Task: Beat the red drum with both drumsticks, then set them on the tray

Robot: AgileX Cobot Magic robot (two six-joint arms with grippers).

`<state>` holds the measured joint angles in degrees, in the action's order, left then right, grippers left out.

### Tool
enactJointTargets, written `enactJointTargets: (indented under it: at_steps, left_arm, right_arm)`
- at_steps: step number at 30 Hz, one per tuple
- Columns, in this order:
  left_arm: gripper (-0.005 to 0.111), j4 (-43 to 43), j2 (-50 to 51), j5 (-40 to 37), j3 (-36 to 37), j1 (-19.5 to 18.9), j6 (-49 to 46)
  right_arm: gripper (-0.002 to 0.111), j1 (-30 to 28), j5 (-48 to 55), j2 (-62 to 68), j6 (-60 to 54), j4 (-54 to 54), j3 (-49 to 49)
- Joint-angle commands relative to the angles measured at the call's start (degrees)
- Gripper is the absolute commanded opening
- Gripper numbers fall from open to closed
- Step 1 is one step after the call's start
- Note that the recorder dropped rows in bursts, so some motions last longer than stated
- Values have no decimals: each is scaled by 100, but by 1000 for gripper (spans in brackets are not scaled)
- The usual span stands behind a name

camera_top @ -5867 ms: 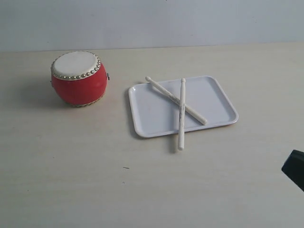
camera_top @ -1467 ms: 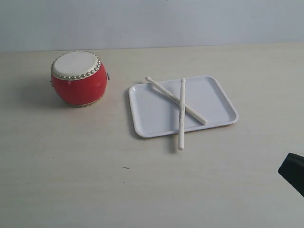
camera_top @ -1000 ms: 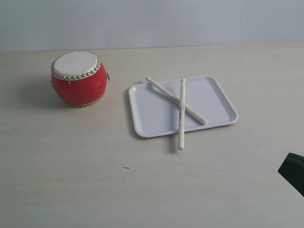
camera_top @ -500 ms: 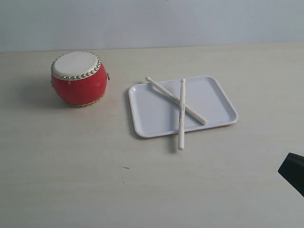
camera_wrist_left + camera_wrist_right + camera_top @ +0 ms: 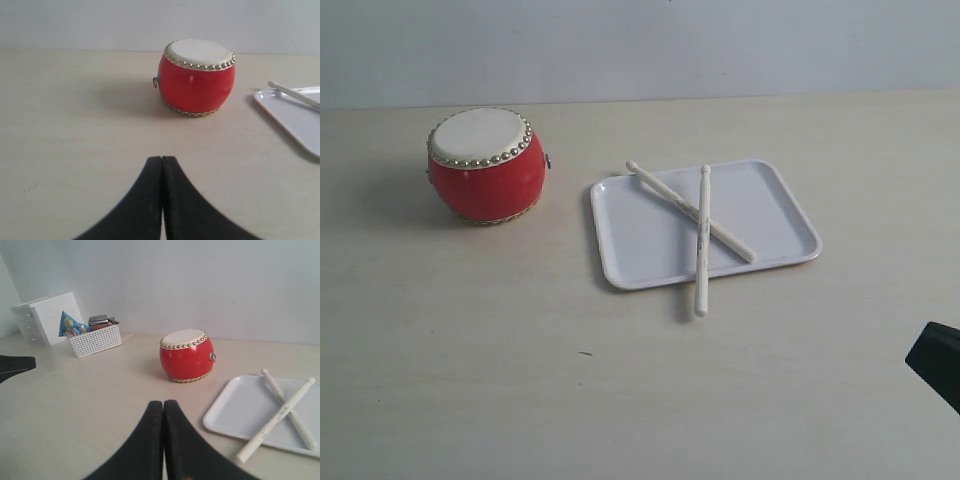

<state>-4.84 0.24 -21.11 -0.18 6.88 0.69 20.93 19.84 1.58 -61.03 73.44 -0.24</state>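
Exterior view, read left to right. The small barrel-shaped red drum (image 5: 486, 165), with a glossy body and a cream skin ringed with gold studs, stands upright on the pale wood-grain counter (image 5: 470, 350), well apart from both arms. To its right, near but not touching, I see the flat white rectangular plastic tray (image 5: 640, 245). Two thin pale wooden drumsticks lie crossed on it. The slanted drumstick (image 5: 660, 186) rests mostly on the tray, its small tip just past the far rim. The printed drumstick (image 5: 701, 270) runs front to back, and its butt end overhangs the near rim above the counter. At the lower right edge, a dark corner of the right arm (image 5: 938, 362) enters the view, clear of the tray. In the left wrist view, the left fingers (image 5: 150, 190) are pressed together with nothing between them and point towards the drum. In the right wrist view, the right fingers (image 5: 150, 435) are likewise pressed together and empty, facing drum and tray.
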Motion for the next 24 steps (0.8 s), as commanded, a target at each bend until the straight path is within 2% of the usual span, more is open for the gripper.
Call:
enactJointTargets:
  at_steps: [1, 8, 14, 24]
  left_arm:
    - [0, -42, -24, 65, 18, -20, -34]
    - [0, -42, -24, 54, 18, 260, -34]
    - [0, -42, -24, 54, 18, -543, -34]
    - [0, -42, -24, 54, 18, -441, -34]
  right_arm:
    - [0, 3, -12, -42, -46, 5, 24]
    - [0, 3, -12, -42, -46, 5, 24]
    - [0, 3, -12, -42, -46, 5, 24]
    - [0, 3, -12, -42, -46, 5, 24]
